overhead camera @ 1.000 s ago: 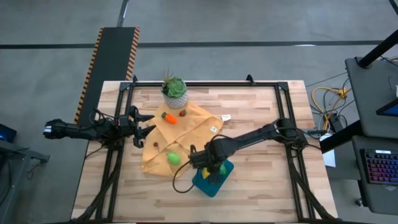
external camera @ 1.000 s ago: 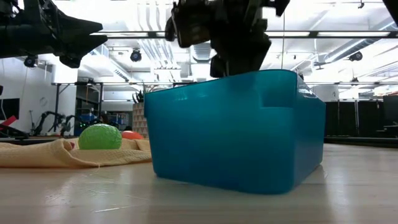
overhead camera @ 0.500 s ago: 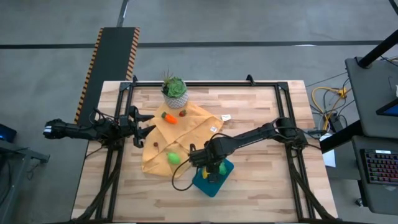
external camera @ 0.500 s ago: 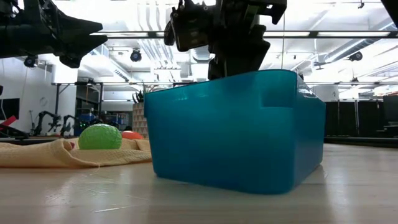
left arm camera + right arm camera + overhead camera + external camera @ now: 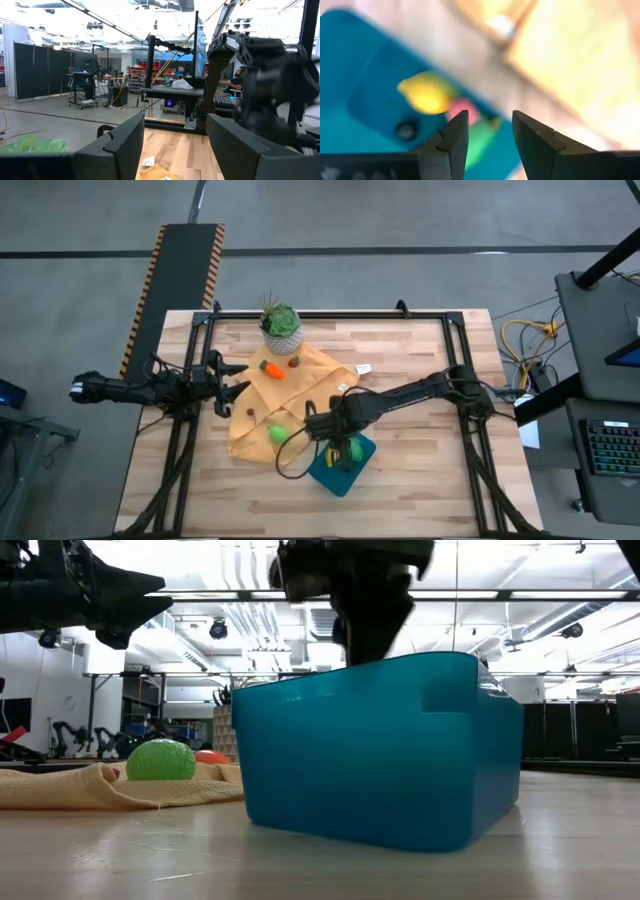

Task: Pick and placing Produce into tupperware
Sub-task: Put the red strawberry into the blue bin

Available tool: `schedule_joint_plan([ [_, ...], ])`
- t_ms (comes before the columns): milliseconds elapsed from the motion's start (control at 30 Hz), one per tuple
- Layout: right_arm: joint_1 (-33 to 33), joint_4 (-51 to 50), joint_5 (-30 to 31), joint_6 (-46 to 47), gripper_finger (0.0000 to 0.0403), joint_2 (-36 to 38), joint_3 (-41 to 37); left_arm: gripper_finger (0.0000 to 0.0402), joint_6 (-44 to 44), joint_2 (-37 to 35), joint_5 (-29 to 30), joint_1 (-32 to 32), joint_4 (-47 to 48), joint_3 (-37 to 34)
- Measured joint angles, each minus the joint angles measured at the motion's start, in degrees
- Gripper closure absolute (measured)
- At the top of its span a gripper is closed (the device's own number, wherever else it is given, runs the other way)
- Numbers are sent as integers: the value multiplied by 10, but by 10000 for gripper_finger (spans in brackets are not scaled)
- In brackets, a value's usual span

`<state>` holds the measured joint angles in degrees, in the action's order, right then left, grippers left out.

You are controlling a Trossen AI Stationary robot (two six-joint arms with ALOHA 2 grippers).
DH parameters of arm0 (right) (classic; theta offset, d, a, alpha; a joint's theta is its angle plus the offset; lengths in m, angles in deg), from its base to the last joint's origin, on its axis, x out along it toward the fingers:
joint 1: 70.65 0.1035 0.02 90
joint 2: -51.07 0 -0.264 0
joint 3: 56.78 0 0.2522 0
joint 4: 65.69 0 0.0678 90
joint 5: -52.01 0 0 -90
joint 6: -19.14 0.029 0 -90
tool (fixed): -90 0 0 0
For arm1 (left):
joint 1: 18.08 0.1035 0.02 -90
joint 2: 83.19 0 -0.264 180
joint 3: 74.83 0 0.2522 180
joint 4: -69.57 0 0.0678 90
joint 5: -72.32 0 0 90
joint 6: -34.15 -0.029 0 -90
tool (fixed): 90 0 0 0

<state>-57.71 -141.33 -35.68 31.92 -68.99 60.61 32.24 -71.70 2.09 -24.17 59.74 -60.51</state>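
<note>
Two arms were present; the right gripper (image 5: 338, 442) hovered over the left part of the tupperware (image 5: 342, 463), its fingers (image 5: 454, 134) spread with nothing between them; the left gripper (image 5: 232, 378) waited at the left edge of the table (image 5: 420, 360), jaws apart and empty, well clear of the work.

Inside the tupperware the right wrist view showed a yellow piece (image 5: 425, 95), a pink piece (image 5: 464, 111) and a green piece (image 5: 479, 141); these appeared deposited.

Remaining produce lay on the mustard cloth (image 5: 310, 380); the green oval piece (image 5: 279, 434) sat just left of the right gripper, near the container; its shape read as nearly round, so no long axis could be assigned; the carrot (image 5: 271, 367) lay at the far end of the cloth, near the potted plant (image 5: 281, 326), its long axis running roughly left to right; the tip was the right end.

Judgement: the right gripper was the nearer to the green oval piece; the next move probably required a short traverse leftward, then a descent.
</note>
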Motion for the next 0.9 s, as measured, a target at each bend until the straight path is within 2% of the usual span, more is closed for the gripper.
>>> schedule_joint_plan([
  [200, -7, 52, 123, -16, 264, 72, -12, 200, 0, 0, 0, 0, 0, 0],
  [300, -10, 123, 141, -52, 269, 123, -38, 200, 0, 0, 0, 0, 0, 0],
  [567, -26, 353, 144, -154, 279, 248, -154, 200, 0, 0, 0, 0, 0, 0],
  [667, -40, 430, 143, -185, 280, 279, -217, 200, 0, 0, 0, 0, 0, 0],
  [800, -89, 508, 139, -181, 280, 296, -284, 200, 0, -1, 0, 0, 0, 0],
  [900, -145, 515, 72, -181, 280, 288, -299, 200, 0, -1, 0, 0, 0, 0],
])
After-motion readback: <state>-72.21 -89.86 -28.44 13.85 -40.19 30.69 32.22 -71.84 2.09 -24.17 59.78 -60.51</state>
